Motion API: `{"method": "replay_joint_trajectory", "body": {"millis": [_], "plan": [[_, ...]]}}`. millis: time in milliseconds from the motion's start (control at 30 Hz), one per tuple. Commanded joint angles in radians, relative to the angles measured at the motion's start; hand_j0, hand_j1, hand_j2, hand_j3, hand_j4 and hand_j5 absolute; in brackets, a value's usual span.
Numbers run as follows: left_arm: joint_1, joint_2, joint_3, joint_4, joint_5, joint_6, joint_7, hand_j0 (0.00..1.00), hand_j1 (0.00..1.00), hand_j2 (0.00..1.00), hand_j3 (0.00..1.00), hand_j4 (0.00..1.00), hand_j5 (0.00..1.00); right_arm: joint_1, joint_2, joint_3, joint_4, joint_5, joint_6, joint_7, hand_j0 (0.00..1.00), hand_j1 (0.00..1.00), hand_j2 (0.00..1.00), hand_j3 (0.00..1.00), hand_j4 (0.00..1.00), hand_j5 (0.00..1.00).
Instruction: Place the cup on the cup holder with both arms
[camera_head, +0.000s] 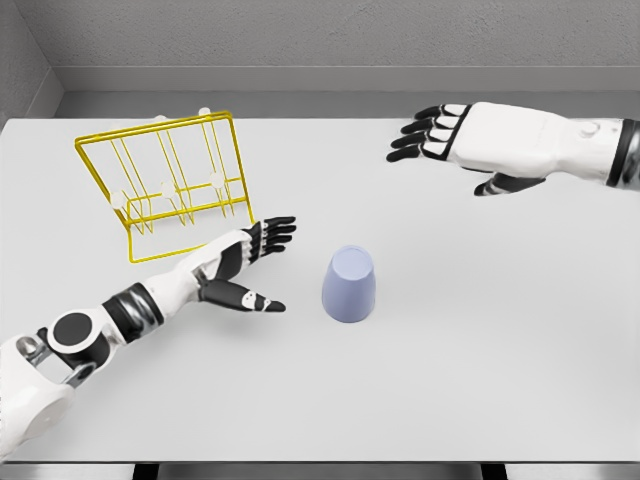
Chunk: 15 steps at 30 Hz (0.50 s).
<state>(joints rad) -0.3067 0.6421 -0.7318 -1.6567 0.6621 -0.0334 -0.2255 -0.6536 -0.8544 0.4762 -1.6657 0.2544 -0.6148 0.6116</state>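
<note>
We note the cup (350, 286) upside down on the table (480, 350), just right of the left hand (245, 262), whose fingers are spread, holding nothing. The right hand (470, 140), also spread and empty, hovers well apart at far right; the cup holder (165, 180) stands behind the left hand.

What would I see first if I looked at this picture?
The bright yellow wire cup holder at the table's back left jumps out first. Next comes the pale blue cup, upside down near the middle. The left hand reaches toward it with open fingers, while the right hand hovers open farther back on the right.
</note>
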Motion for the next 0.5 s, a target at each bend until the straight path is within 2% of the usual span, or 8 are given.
{"method": "replay_joint_trajectory", "body": {"millis": [0, 33, 100, 233, 300, 333, 467], "plan": [[-0.005, -0.022, -0.023, 0.003, 0.001, 0.001, 0.0, 1.0, 1.0, 1.0, 1.0, 1.0, 1.0, 0.026, -0.018, -0.168, 0.037, -0.047, 0.004, -0.001, 1.0, 1.0, 1.0, 1.0, 1.0, 1.0], [-0.012, -0.032, -0.032, 0.003, 0.001, 0.001, 0.0, 1.0, 1.0, 1.0, 1.0, 1.0, 1.0, 0.092, -0.014, -0.237, 0.037, -0.057, 0.004, -0.001, 1.0, 1.0, 1.0, 1.0, 1.0, 1.0], [-0.022, -0.038, -0.04, 0.003, 0.001, 0.001, 0.0, 1.0, 1.0, 1.0, 1.0, 1.0, 1.0, 0.201, -0.012, -0.275, 0.037, -0.121, 0.004, -0.001, 1.0, 1.0, 1.0, 1.0, 1.0, 1.0], [-0.04, -0.051, -0.066, 0.003, 0.001, 0.003, 0.0, 1.0, 1.0, 1.0, 1.0, 1.0, 1.0, 0.324, 0.029, -0.321, 0.053, -0.211, 0.004, -0.001, 1.0, 1.0, 1.0, 1.0, 1.0, 1.0], [-0.046, -0.055, -0.075, 0.003, 0.001, 0.003, 0.0, 1.0, 1.0, 1.0, 1.0, 1.0, 1.0, 0.351, 0.08, -0.338, 0.063, -0.202, 0.004, -0.001, 1.0, 1.0, 1.0, 1.0, 1.0, 1.0], [-0.046, -0.056, -0.08, 0.003, 0.001, 0.003, 0.0, 1.0, 1.0, 1.0, 1.0, 1.0, 1.0, 0.368, 0.081, -0.349, 0.086, -0.201, 0.004, -0.001, 1.0, 1.0, 1.0, 1.0, 1.0, 1.0], [-0.051, -0.062, -0.084, 0.003, 0.001, 0.004, 0.0, 1.0, 1.0, 1.0, 1.0, 1.0, 1.0, 0.397, 0.103, -0.413, 0.098, -0.204, 0.004, -0.001, 1.0, 1.0, 1.0, 1.0, 1.0, 1.0]]}}
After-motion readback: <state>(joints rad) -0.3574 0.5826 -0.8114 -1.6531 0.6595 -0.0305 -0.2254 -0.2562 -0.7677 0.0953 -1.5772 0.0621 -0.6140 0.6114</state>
